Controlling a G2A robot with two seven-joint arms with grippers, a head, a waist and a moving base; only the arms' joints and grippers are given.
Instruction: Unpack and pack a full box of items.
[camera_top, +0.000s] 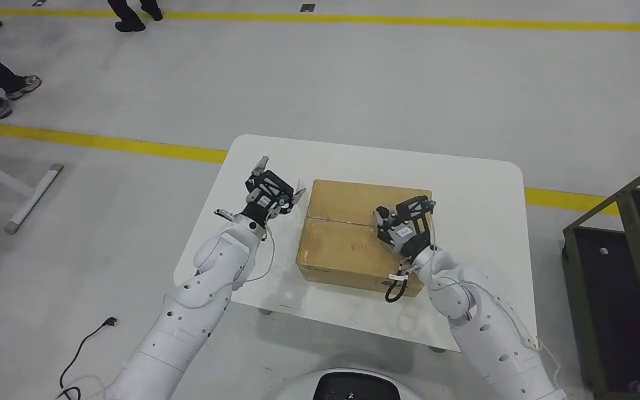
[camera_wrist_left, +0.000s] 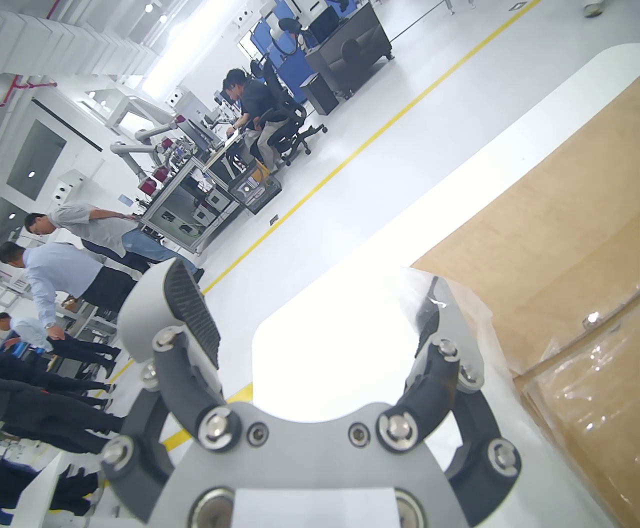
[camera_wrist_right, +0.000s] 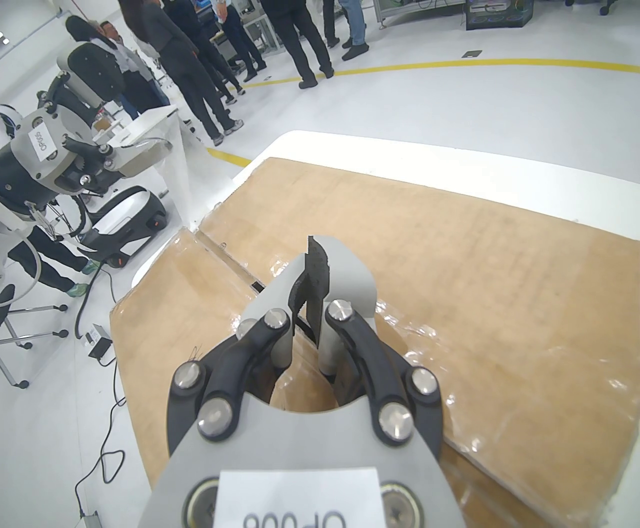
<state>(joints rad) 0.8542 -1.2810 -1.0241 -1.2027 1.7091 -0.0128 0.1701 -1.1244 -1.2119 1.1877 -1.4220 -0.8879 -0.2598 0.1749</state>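
Note:
A closed brown cardboard box (camera_top: 350, 235) lies in the middle of the white table (camera_top: 470, 190), its top flaps meeting at a seam covered with clear tape (camera_wrist_right: 415, 325). My left gripper (camera_top: 278, 182) hovers just off the box's left end, open wide (camera_wrist_left: 305, 295), with a scrap of clear film (camera_wrist_left: 450, 300) clinging to one finger beside the box (camera_wrist_left: 550, 225). My right gripper (camera_top: 400, 212) is over the right part of the box top, shut (camera_wrist_right: 315, 260), its tips close above the taped seam of the box (camera_wrist_right: 475, 240). Whether it pinches tape is hidden.
A dark metal rack (camera_top: 605, 290) stands on the floor to the table's right. A black cable (camera_top: 395, 285) dangles from the right wrist over the box's near edge. Bare tabletop lies right of and behind the box.

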